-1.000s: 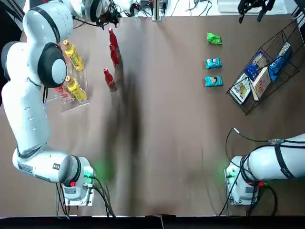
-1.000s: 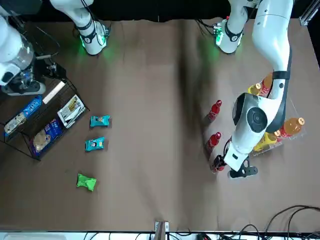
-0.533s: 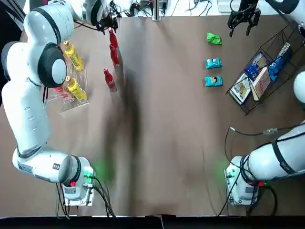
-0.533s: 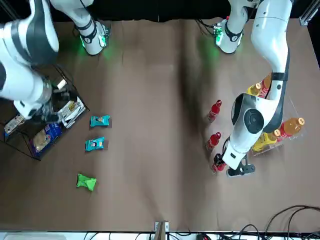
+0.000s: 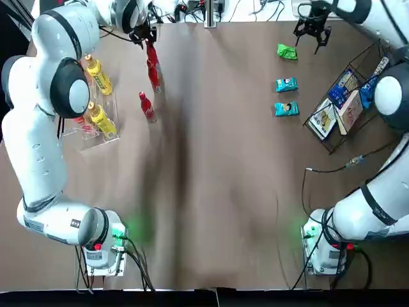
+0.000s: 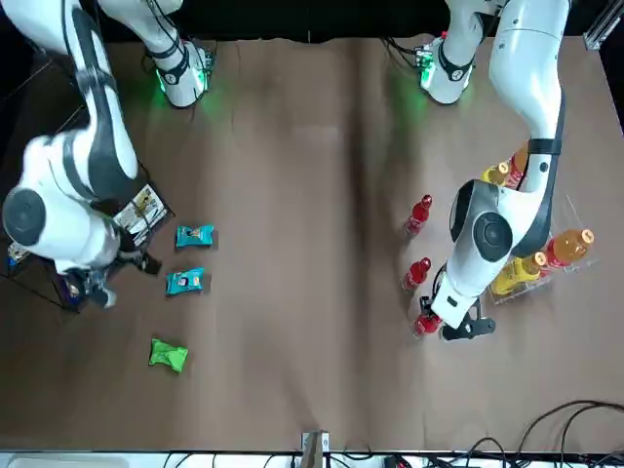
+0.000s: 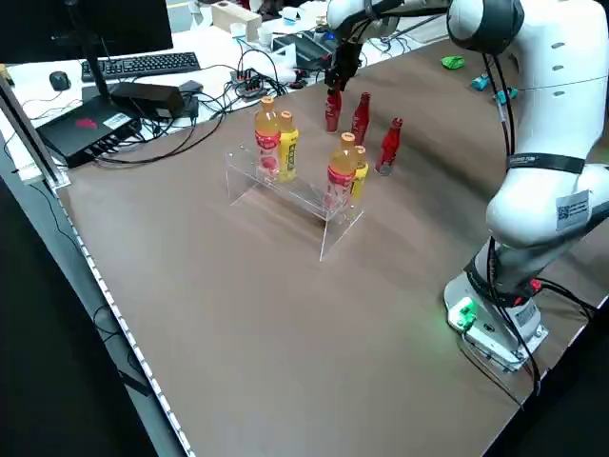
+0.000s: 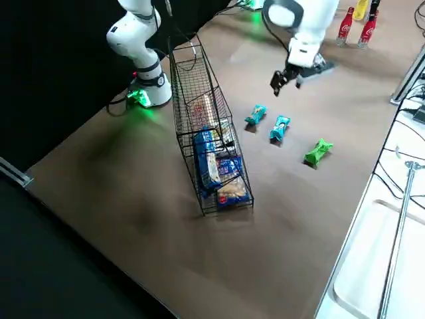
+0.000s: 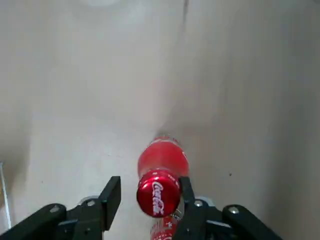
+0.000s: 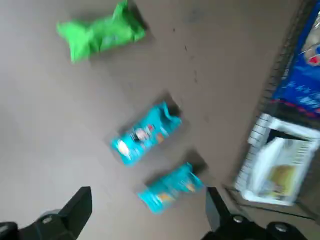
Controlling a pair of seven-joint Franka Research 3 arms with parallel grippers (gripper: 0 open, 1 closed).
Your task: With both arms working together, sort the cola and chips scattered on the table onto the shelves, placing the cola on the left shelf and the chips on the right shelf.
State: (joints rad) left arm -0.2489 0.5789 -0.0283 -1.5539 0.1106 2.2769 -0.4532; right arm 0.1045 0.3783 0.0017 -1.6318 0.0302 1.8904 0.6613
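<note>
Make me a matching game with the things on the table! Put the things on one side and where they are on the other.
Things:
1. green chips packet
2. orange drink bottles
3. flat blue and white packs
4. cola bottle

Places:
A. inside the black wire basket
B. between the left gripper's open fingers
C. lying on the bare table, near the right gripper
D. standing on the clear acrylic rack

Pairs: 1-C, 2-D, 3-A, 4-B
</note>
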